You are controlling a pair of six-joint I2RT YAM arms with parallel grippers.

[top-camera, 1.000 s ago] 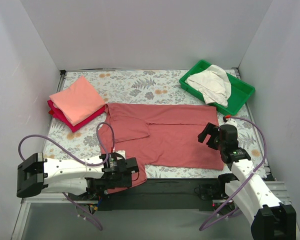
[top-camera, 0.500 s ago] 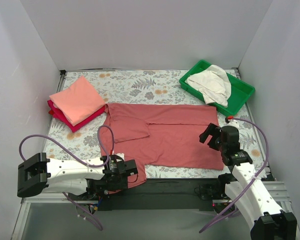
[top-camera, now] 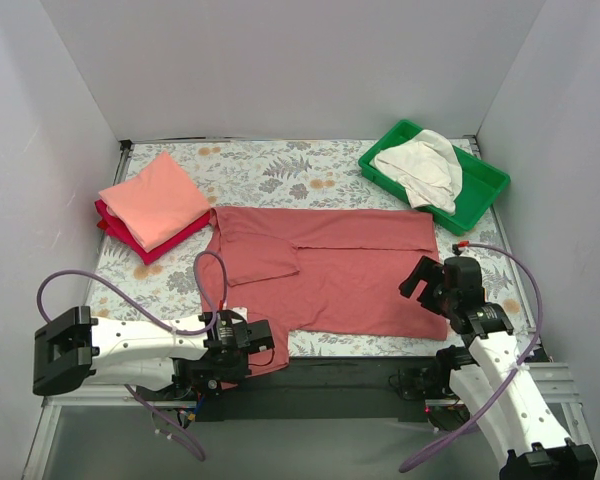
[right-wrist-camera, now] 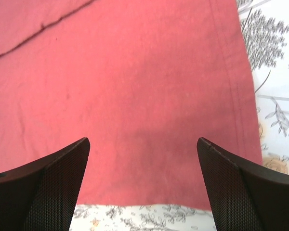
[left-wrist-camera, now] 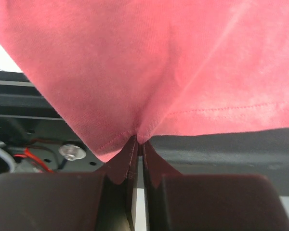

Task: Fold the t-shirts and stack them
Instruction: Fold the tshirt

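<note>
Left claw (left-wrist-camera: 139, 148) is shown closed on the brick-red t-shirt (top-camera: 330, 265): in the left wrist view the two jaws are pressed together with a pinch of stitched hem caught between them, and the cloth puckers at that point. The gripped part is the near left corner, which is drawn past the near edge of the tabletop (top-camera: 270, 165). The rest of the garment lies flat, with its far side already folded over, across the middle of the tabletop.

The right claw (right-wrist-camera: 142, 144) is spread wide and holds nothing. It is poised over the near right part of the same shirt, the side hem and bottom hem being visible between and beyond its jaws. Contact with the cloth cannot be confirmed.

A salmon-pink t-shirt (top-camera: 155, 197) is seen folded on a crimson t-shirt (top-camera: 115, 228) at the far left. A cream-white t-shirt (top-camera: 420, 165) lies crumpled in the green tray (top-camera: 485, 190) at the far right.

The fabric is judged to be light, limp and without stiffness, so sagging and dragging are to be expected wherever it is unsupported. A hold is best taken at the near right corner, on the doubled hem, so that both corners can be lifted level and the fold kept straight.
</note>
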